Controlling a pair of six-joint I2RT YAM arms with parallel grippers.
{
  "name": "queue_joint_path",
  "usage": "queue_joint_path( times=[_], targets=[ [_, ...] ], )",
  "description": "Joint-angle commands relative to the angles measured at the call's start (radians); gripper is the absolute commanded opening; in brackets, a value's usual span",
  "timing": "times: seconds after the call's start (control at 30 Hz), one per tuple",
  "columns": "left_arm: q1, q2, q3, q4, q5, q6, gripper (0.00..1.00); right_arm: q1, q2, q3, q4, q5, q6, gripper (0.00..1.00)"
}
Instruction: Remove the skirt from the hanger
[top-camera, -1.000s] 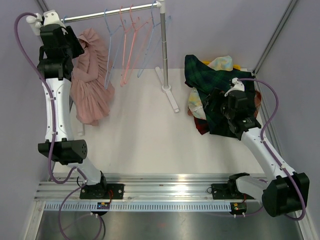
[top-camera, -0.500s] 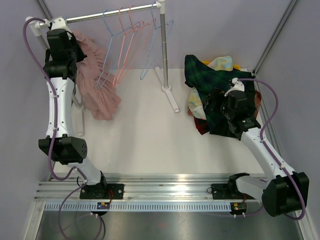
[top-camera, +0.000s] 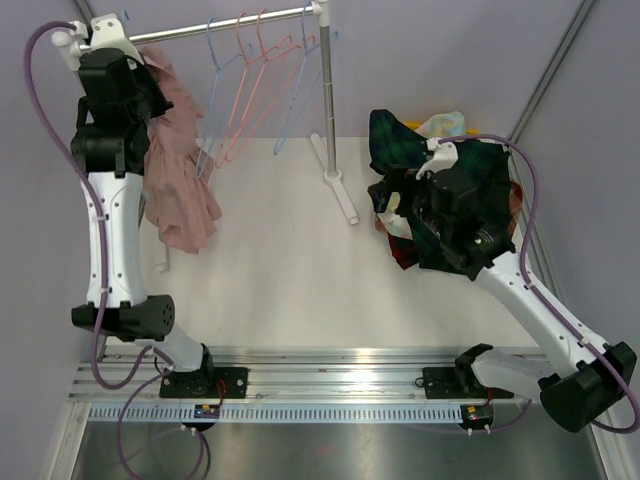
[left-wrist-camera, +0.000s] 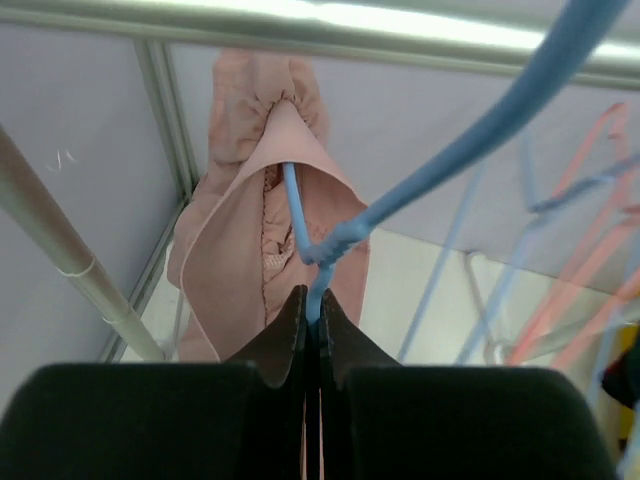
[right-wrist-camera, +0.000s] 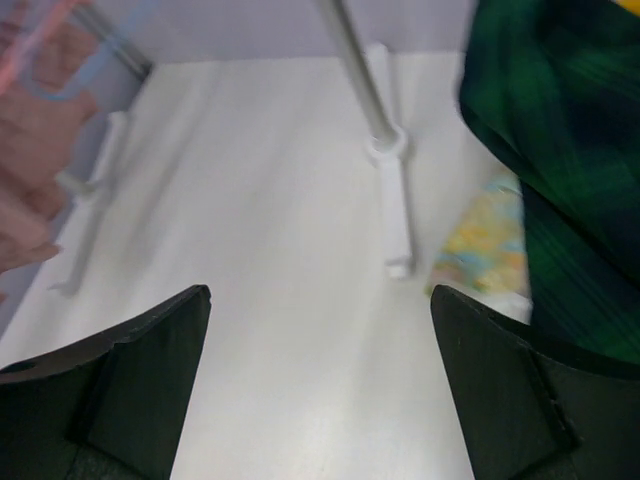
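Overhead, the left gripper (left-wrist-camera: 312, 302) pinches the blue hanger (left-wrist-camera: 338, 240) at the rail (left-wrist-camera: 300, 25), the skirt (left-wrist-camera: 230, 270) not yet off it, while the right gripper (right-wrist-camera: 320, 295) gapes empty above the counter (right-wrist-camera: 270, 180).

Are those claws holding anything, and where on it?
The left gripper pinches the thin blue hanger carrying the pink skirt, on the wire right beside its junction. The right gripper has open jaws, empty.

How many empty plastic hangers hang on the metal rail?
4, right of the pink fabric skirt: first blue hanger, first pink hanger, second pink hanger, second blue hanger. They overlap; another may be hidden.
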Motion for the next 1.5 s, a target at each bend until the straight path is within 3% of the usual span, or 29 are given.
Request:
queue_joint_path(
  times=[0.0,0.23,0.3,0.37,0.47,0.6,0.83,1.0,1.23,1.3,1.33,1.43,1.47],
  targets=[
    [-0.022,-0.155,0.101,0.062,-0.050,0.017,0.00,0.122,-0.013,0.165,-0.033,0.105,-0.088,0.99],
    [-0.022,-0.292,0.022,-0.004,0.034,-0.061,0.00,0.366,-0.036,0.245,-0.067,0.127,-0.103,0.99],
    [-0.022,-0.329,-0.034,0.008,0.056,-0.075,0.00,0.504,-0.011,0.292,-0.073,0.186,-0.128,0.99],
    [-0.022,-0.369,-0.090,0.010,0.060,-0.078,0.00,0.689,0.055,0.338,-0.076,0.339,-0.195,1.00],
    [-0.022,-0.373,-0.091,-0.022,0.071,-0.081,0.00,0.866,0.203,0.479,-0.099,0.513,-0.269,0.99],
    [-0.022,-0.378,-0.086,-0.051,0.118,-0.112,0.00,0.992,0.397,0.717,-0.124,0.572,-0.283,1.00],
    [-0.057,-0.430,-0.192,-0.030,0.114,-0.124,0.00,1.087,0.725,1.101,-0.151,0.584,-0.303,1.00],
    [-0.059,-0.447,-0.232,-0.010,0.120,-0.126,0.00,1.093,0.862,1.352,-0.202,0.579,-0.283,1.00],
    [-0.057,-0.416,-0.160,-0.021,0.140,-0.146,0.00,1.095,0.892,1.249,-0.110,0.599,-0.291,0.99],
    [-0.057,-0.399,-0.109,-0.038,0.146,-0.164,0.00,1.093,0.894,1.189,-0.086,0.612,-0.291,0.94],
    [-0.057,-0.393,-0.098,-0.038,0.155,-0.170,0.00,1.095,0.894,1.169,-0.055,0.615,-0.288,0.79],
    [-0.057,-0.390,-0.086,-0.027,0.155,-0.187,0.00,1.095,0.885,1.098,-0.001,0.622,-0.283,0.50],
    [-0.057,-0.390,-0.084,-0.025,0.155,-0.189,0.00,1.093,0.882,1.069,0.008,0.624,-0.284,0.26]
  ],
)
